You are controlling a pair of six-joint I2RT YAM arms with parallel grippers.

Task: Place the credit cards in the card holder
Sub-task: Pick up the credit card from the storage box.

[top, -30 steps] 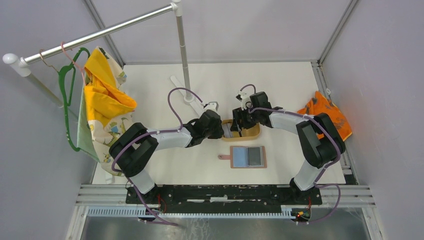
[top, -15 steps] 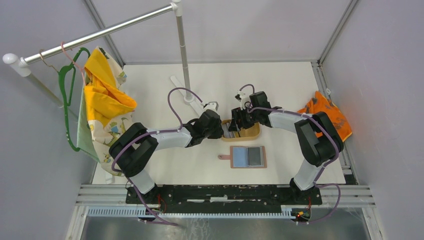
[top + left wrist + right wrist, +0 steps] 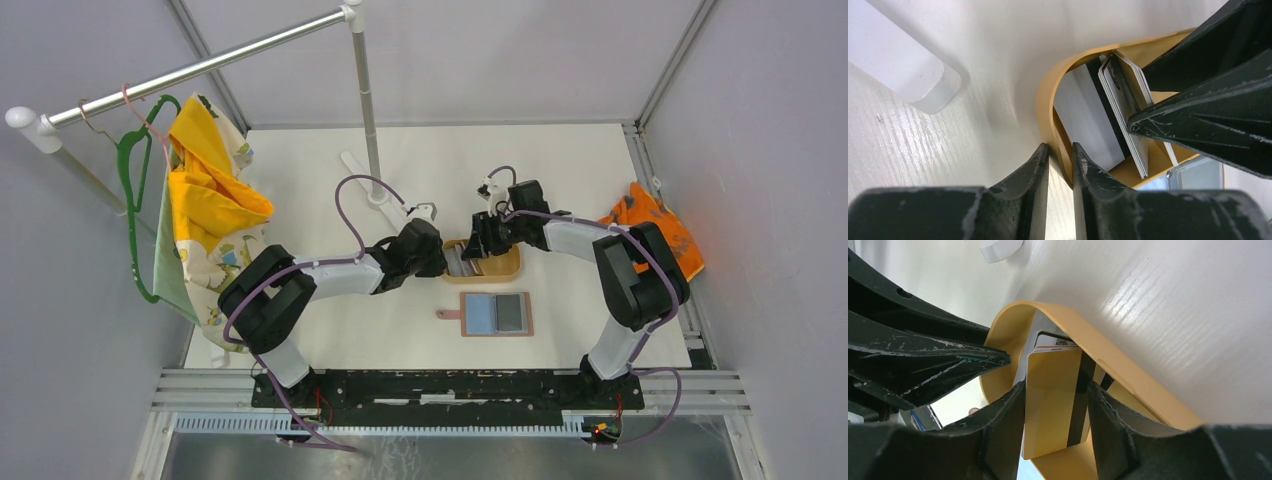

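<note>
One card (image 3: 1050, 405) lengthwise along right pincer (image 3: 1055, 390)

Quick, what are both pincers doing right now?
Left pincer: closed on the rim of the tan tray.
Right pincer: closing on the gold card.

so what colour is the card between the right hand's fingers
Gold card with a dark stripe; right wrist view shows it best.

This is a robotics lab test cell. A white table (image 3: 420, 160) is boxed in by plain grey panels (image 3: 500, 50) on aluminium framing. Two cabled robot arms (image 3: 330, 275) are bolted to a black base plate (image 3: 450, 388) at the table's near edge. A metal clothes rail (image 3: 200, 68) with a green hanger (image 3: 135, 200) stands over the table's far-left corner.
</note>
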